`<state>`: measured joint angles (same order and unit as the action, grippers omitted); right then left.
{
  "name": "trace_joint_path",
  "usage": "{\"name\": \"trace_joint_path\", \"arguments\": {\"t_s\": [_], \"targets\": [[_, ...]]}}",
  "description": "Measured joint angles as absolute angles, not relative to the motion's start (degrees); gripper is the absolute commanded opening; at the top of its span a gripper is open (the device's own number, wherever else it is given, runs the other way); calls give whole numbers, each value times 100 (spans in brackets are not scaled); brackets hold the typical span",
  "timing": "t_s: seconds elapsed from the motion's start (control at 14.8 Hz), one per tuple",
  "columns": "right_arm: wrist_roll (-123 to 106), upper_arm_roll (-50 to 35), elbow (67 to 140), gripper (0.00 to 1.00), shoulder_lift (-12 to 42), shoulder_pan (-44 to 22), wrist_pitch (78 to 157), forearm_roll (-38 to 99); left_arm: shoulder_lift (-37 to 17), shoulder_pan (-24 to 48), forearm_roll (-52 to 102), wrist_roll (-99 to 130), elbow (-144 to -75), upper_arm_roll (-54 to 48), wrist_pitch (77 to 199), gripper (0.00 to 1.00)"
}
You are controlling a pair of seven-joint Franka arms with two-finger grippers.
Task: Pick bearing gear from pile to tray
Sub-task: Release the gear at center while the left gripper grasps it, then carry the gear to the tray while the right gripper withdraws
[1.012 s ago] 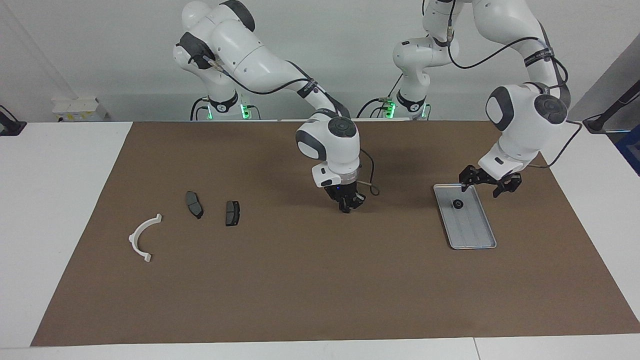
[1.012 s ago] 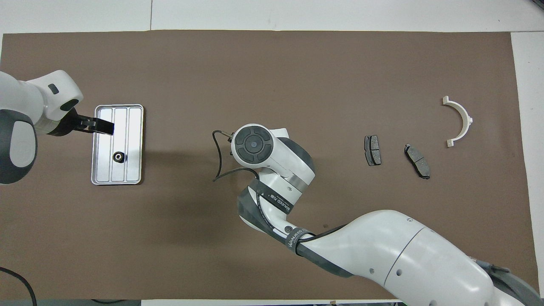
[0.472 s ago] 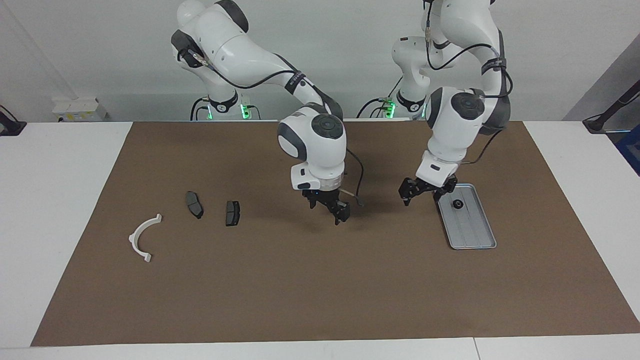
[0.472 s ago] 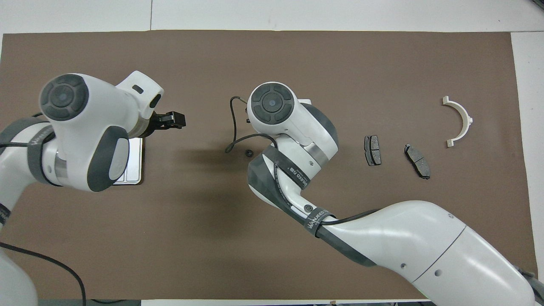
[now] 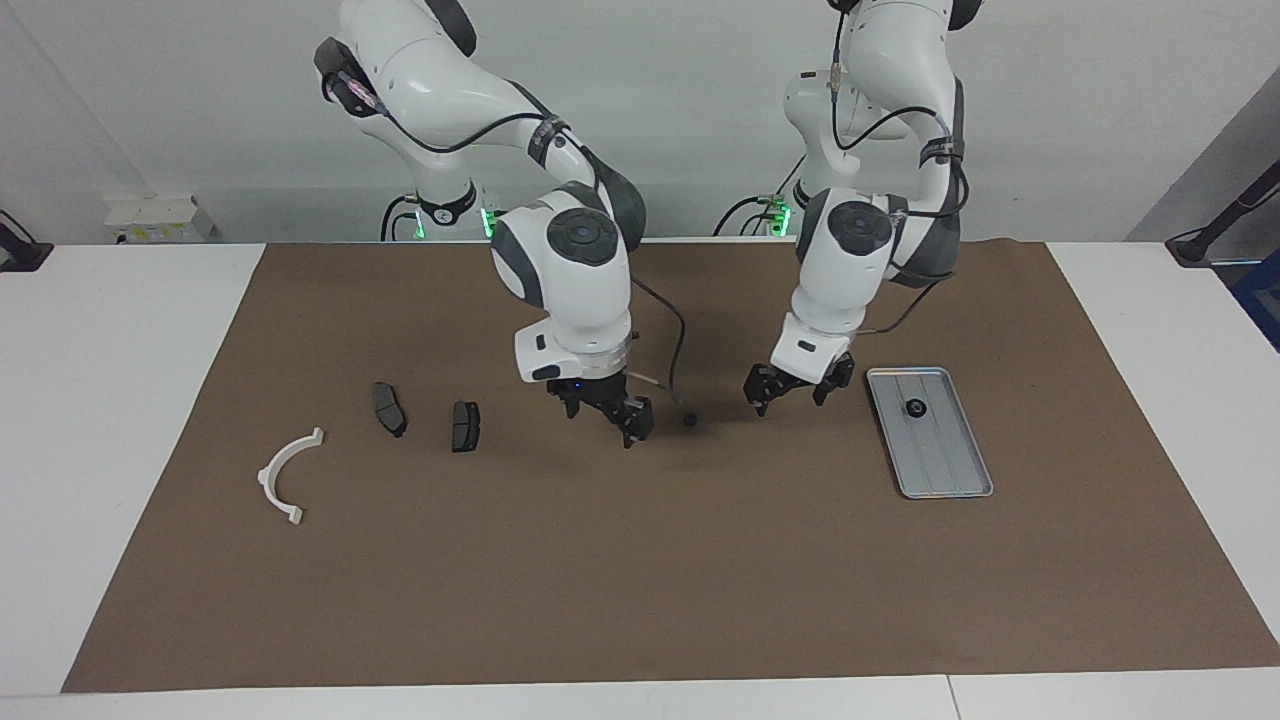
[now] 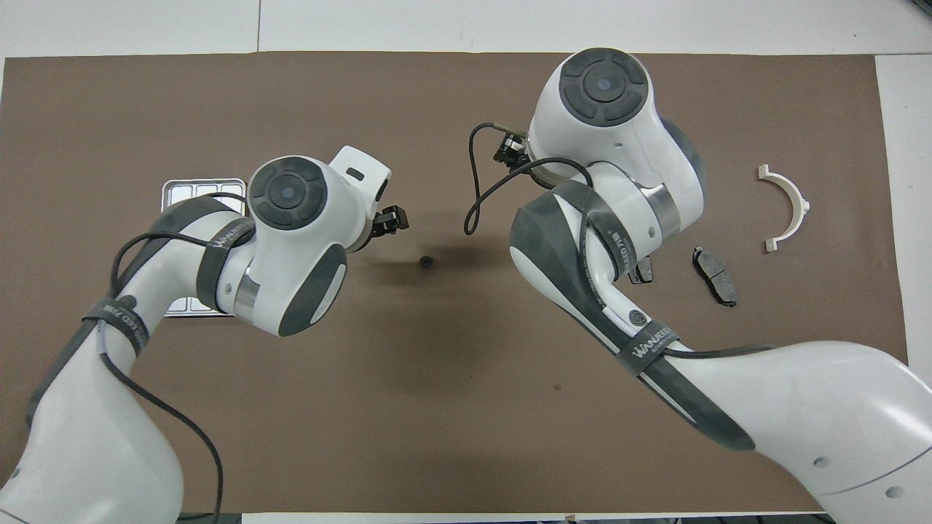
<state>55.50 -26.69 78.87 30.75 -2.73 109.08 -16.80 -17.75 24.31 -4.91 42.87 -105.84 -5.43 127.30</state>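
Note:
A small black gear [image 5: 689, 419] lies on the brown mat between my two grippers; it also shows in the overhead view [image 6: 426, 261]. My right gripper [image 5: 603, 415] is open and empty, low over the mat between this gear and the dark plates. My left gripper [image 5: 790, 392] is open and empty, low over the mat between the gear and the tray [image 5: 950, 470]. A second black gear [image 5: 914, 407] lies in the tray. The pile holds a white half-ring bracket [image 5: 288, 475] and two dark plates [image 5: 388, 408] [image 5: 465, 425].
In the overhead view the left arm covers most of the tray [image 6: 196, 191], and the right arm hides part of its own gripper and part of one plate [image 6: 641, 271]. The brown mat [image 5: 640, 580] covers most of the white table.
The right gripper opened and moved toward the pile, leaving a black gear on the mat. The left gripper swung from the tray toward the middle, close to that gear.

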Motion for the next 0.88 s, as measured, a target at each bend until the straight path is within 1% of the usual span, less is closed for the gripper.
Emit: {"name": "trace_joint_path", "arguments": {"t_s": [0.13,0.4,0.67,0.88], "targets": [[4754,-2669,7888,100,3014,-13,10803,-1676,-2019,2687,-527,4591,-10373,-538,12733,100],[3452,-2668,7889,100,2936,428,10576,-1673,-2270,2885,-532,4825,-10311,-535,13021,100],[2596,-2668,7889,100,2875,813,10460,-1671,-2357,2986,-534,4840,-10372,-545,13114,100],[2506,-2670,7889,100,2867,869,10453,-1671,-2358,3094,-534,4850,-10494,-547,13119,100]]}}
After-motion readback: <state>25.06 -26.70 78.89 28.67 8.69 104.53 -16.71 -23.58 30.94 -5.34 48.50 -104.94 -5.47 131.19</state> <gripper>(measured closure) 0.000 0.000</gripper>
